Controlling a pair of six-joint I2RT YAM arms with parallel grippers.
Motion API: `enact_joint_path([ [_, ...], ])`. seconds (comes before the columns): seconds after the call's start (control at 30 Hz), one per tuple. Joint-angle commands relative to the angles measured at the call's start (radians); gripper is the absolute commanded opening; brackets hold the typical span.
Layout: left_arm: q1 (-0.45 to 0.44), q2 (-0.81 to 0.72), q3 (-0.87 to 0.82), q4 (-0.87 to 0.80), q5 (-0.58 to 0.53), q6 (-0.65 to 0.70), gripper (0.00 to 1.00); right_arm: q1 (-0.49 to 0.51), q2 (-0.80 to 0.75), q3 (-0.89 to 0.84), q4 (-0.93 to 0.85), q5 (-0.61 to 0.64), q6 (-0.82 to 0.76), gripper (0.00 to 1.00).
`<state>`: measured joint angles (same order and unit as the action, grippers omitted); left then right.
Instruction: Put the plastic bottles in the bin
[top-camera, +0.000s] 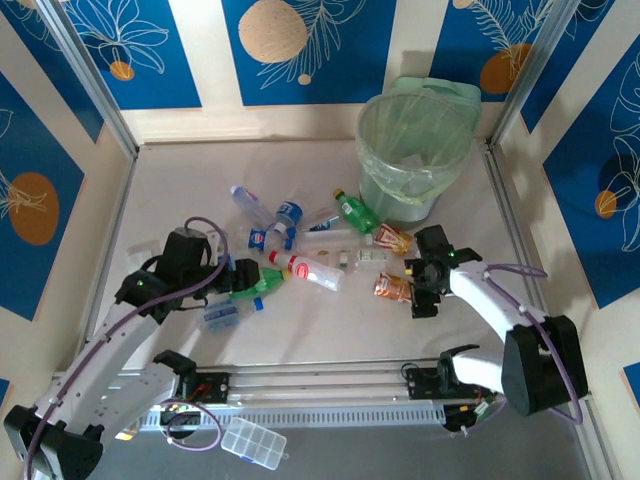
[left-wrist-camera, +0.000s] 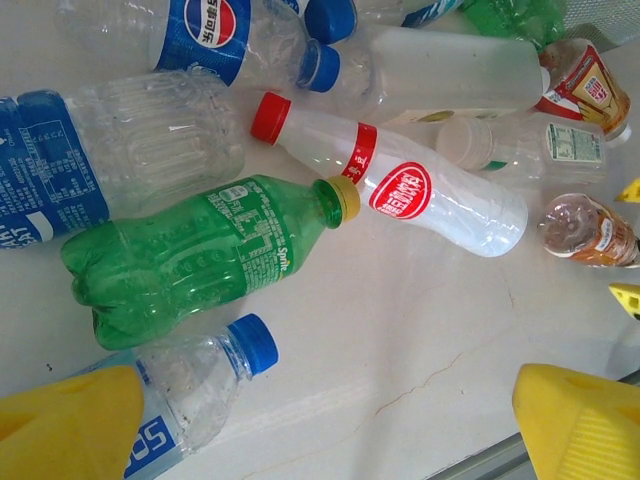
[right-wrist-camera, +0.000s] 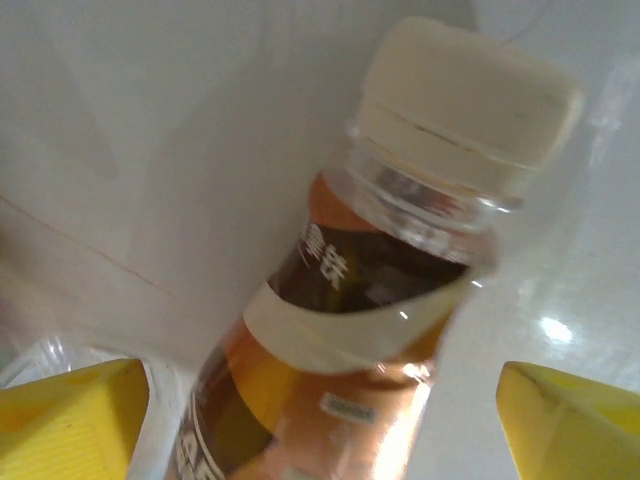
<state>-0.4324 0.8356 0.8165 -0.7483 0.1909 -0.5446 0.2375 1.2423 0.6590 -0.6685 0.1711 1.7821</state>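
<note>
The plastic bottles (top-camera: 315, 273) are lying scattered across the middle of the pale desk (top-camera: 330, 335), all of them on their sides. The bin (top-camera: 400, 195) is standing upright toward the far right of the desk, just beyond the heap, with its thin bag folding over the rim. The left pincer (top-camera: 238, 285) is hovering well above the near-left edge of the heap, its jaws standing wide apart and gripping nothing. In the left wrist view its yellow fingers (left-wrist-camera: 65, 425) are framing a stretch of bare desk. A small clear bottle with a blue cap (left-wrist-camera: 200, 380) is lying partly behind one of them. Just past it, a green bottle with a yellow cap (left-wrist-camera: 190, 255) is resting beside a white bottle with a red cap (left-wrist-camera: 400, 190), the green one's cap touching the white one's side. Farther off, a large clear bottle with a blue label (left-wrist-camera: 120, 150) and a Pepsi-labelled bottle (left-wrist-camera: 230, 30) are lying close together. The right pincer (top-camera: 415, 277) is reaching down at the right end of the heap, on the near side of the bin. Its jaws are likewise spread apart, straddling an amber bottle with a cream cap (right-wrist-camera: 330, 330) that is lying on the desk. The right wrist view is showing bare desk between this bottle and one yellow fingertip (right-wrist-camera: 570, 420); whether the other is touching it I cannot tell. A clear compartment box (top-camera: 252, 443) is sitting at the near edge, well apart from the bottles.
</note>
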Motion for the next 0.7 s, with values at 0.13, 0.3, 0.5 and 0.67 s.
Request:
enact_joint_path([
  [0.13,-0.005,0.007,0.051,-0.029,0.009,-0.003,0.95,-0.005,0.118,0.016,0.098,-0.056,0.027,0.78],
  [0.3,-0.005,0.005,0.058,-0.03,0.007,-0.005,0.94,0.0,0.133,0.001,0.099,-0.056,0.025,0.66],
  [0.5,-0.005,0.014,0.061,-0.022,0.014,-0.011,0.95,0.001,0.106,-0.014,0.081,-0.053,0.012,0.53],
  [0.67,-0.005,0.019,0.061,-0.014,0.037,-0.009,0.94,-0.005,0.036,-0.037,0.048,-0.046,-0.002,0.46],
])
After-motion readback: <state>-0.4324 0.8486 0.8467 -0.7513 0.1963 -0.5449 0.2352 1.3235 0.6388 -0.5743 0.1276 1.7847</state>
